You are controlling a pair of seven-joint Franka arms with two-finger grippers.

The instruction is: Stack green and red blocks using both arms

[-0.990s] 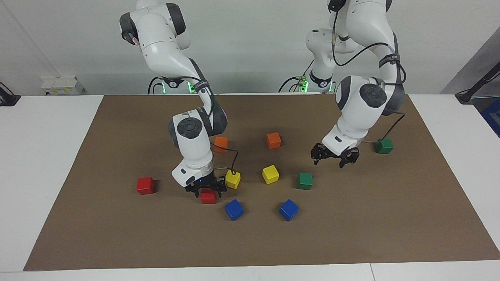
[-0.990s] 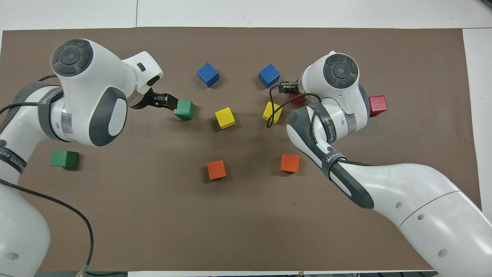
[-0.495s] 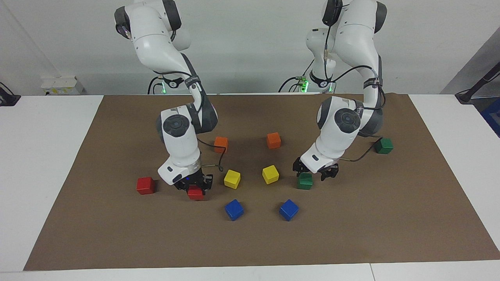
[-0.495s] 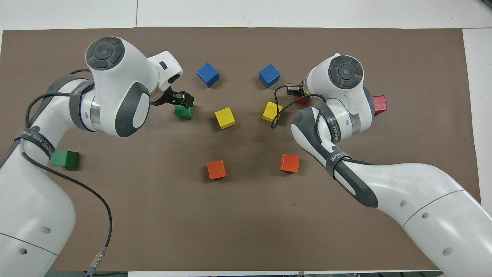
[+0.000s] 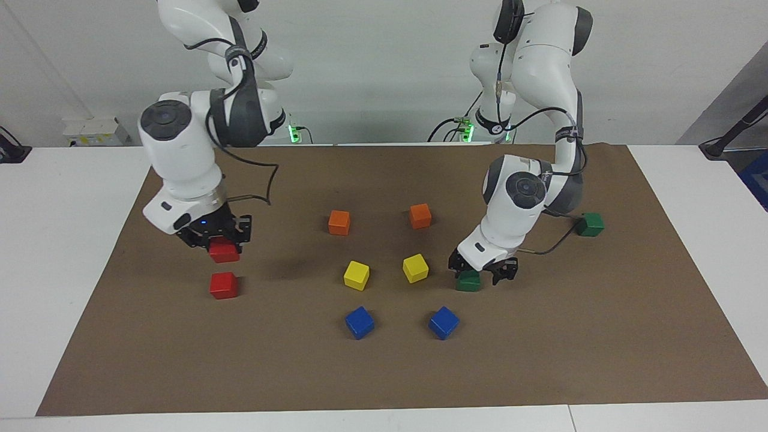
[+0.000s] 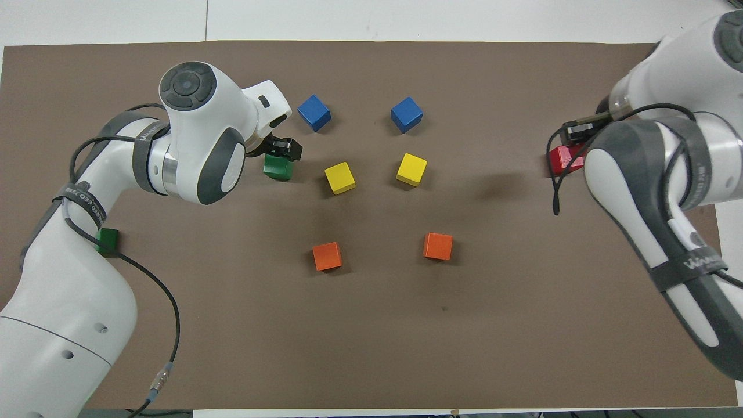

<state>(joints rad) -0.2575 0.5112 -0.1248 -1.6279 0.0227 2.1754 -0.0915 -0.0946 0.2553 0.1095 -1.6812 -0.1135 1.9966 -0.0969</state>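
Observation:
My right gripper (image 5: pixel 219 244) is shut on a red block (image 5: pixel 224 254) and holds it in the air, just above the second red block (image 5: pixel 223 285), which rests on the brown mat toward the right arm's end. In the overhead view the right gripper (image 6: pixel 582 129) shows with red (image 6: pixel 562 160) under it. My left gripper (image 5: pixel 483 273) is low and open, its fingers still just above a green block (image 5: pixel 468 282) that stands on the mat; from overhead the gripper (image 6: pixel 280 150) partly covers that block (image 6: pixel 277 169). The other green block (image 5: pixel 590 224) lies nearer the left arm's base, half hidden by the arm (image 6: pixel 107 239).
Two yellow cubes (image 5: pixel 356 275) (image 5: pixel 415 267), two blue cubes (image 5: pixel 359 322) (image 5: pixel 444 323) and two orange cubes (image 5: pixel 339 222) (image 5: pixel 420 215) sit in the middle of the brown mat (image 5: pixel 600 336). White table surrounds the mat. A cable loops off each wrist.
The right gripper closed on the red block, lifted it and carried it toward the right arm's end, over the second red block. The left gripper came down toward the green block.

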